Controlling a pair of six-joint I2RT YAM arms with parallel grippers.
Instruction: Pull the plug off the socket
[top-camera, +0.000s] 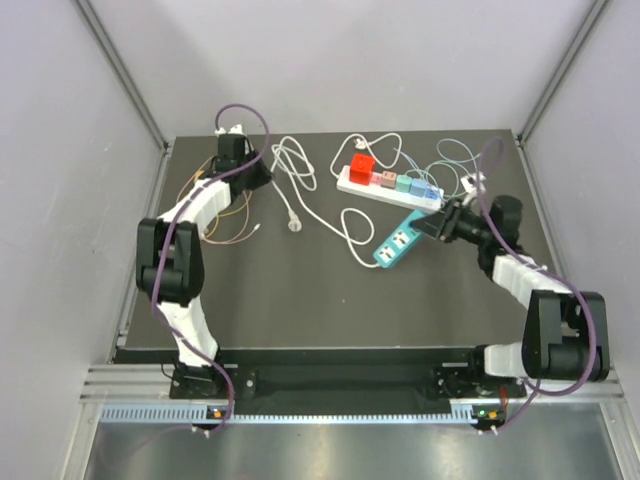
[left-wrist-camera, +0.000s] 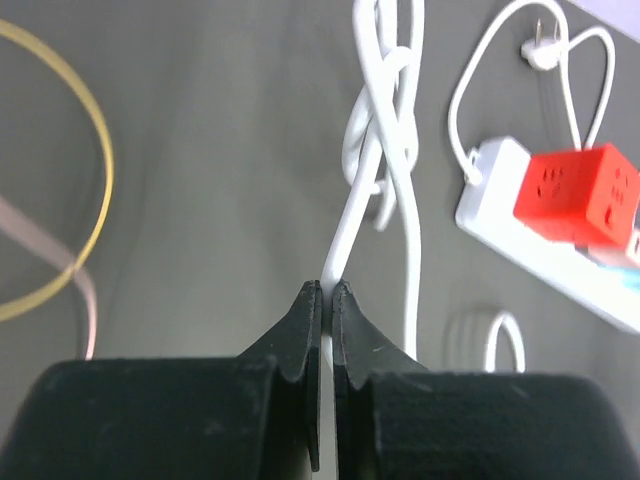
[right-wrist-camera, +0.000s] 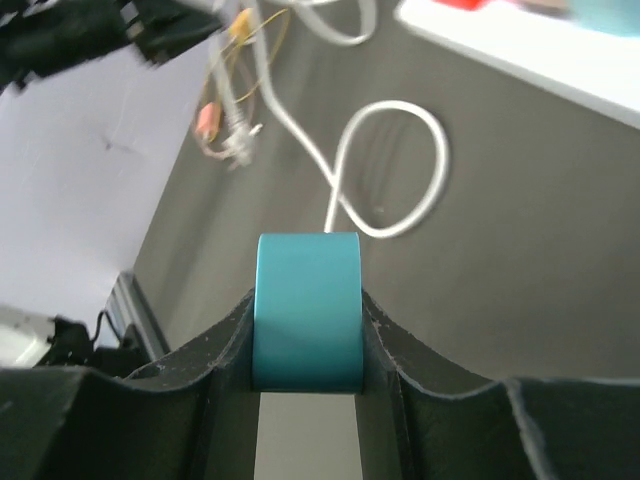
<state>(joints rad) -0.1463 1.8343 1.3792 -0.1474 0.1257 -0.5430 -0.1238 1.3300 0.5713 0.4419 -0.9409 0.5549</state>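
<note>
Dark tabletop: right gripper clamps the rigid teal socket strip; left gripper pinches the limp white cable, likely slippery; the plug offers firmer purchase.

Mat is dk grey, plain, no pattern; walls pale lilac-grey. Arms: blk joints w/ white link shells, purple cables looping over both. Left gripper fingers blk; cord betw. them white, as is the plug. Right gripper also blk, round a teal strip w/ white socket faces. Long strip white, carrying cubes: red cube w/ dark slots, then dull pink, teal, lt blue. Thin wires by left arm yellow & orange; one pale pink in left wrist view. Front rail silver.
</note>
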